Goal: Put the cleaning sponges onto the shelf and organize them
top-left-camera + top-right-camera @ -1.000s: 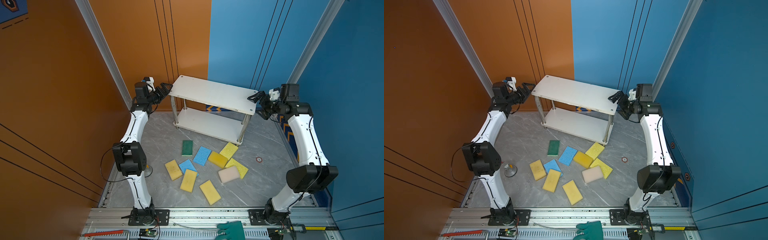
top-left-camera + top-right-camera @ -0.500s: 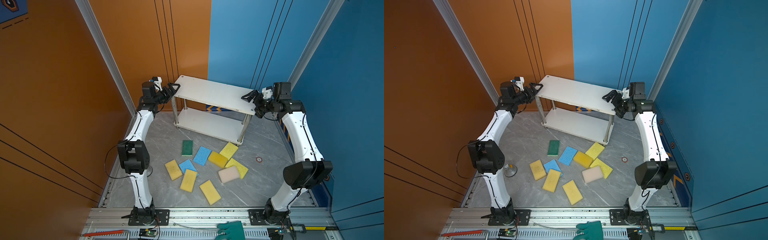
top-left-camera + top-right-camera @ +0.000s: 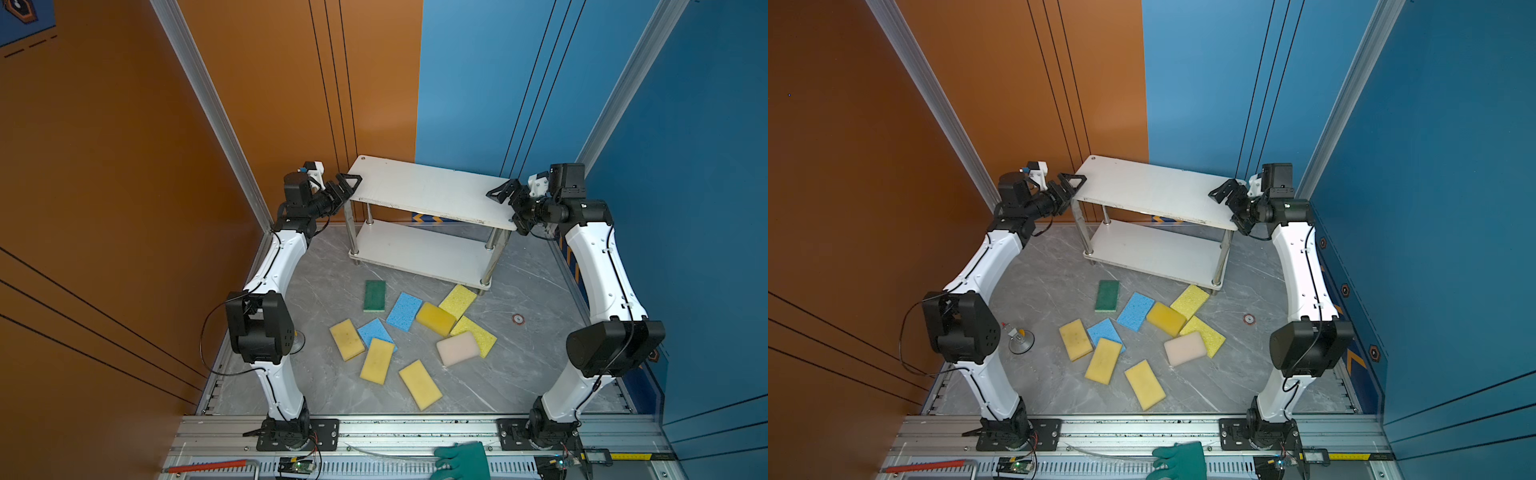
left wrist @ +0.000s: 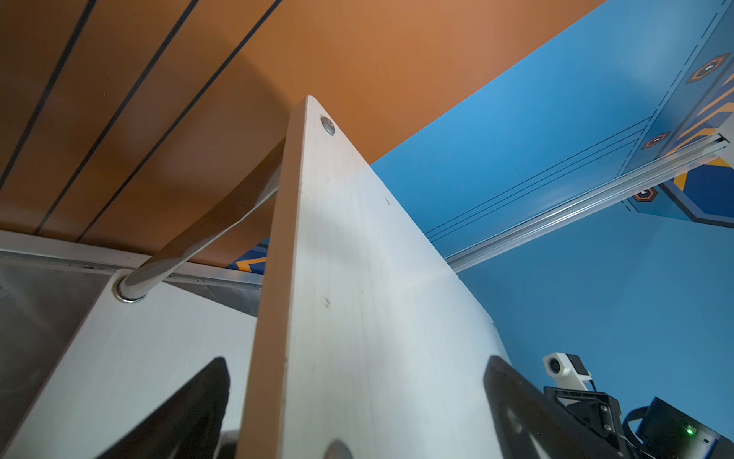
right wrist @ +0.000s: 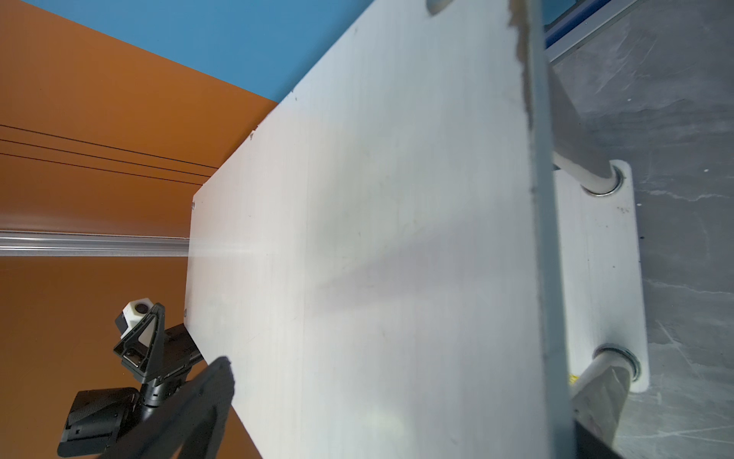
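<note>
My left claw (image 3: pixel 350 188) and my right claw (image 3: pixel 507 207) are both spread wide, one at each end of the shelf (image 3: pixel 428 195). The top board sits between my fingers, but I am not squeezing it. The board is hard, flat and white, and it stands on shiny round posts. It looks stiff, so I think the ends are good spots to hold. The cleaning sponges (image 3: pixel 419 384) lie scattered on the grey tabletop (image 3: pixel 316 266), in front of the shelf. They look soft, light and squishy. I would pinch each one gently across its short side.
</note>
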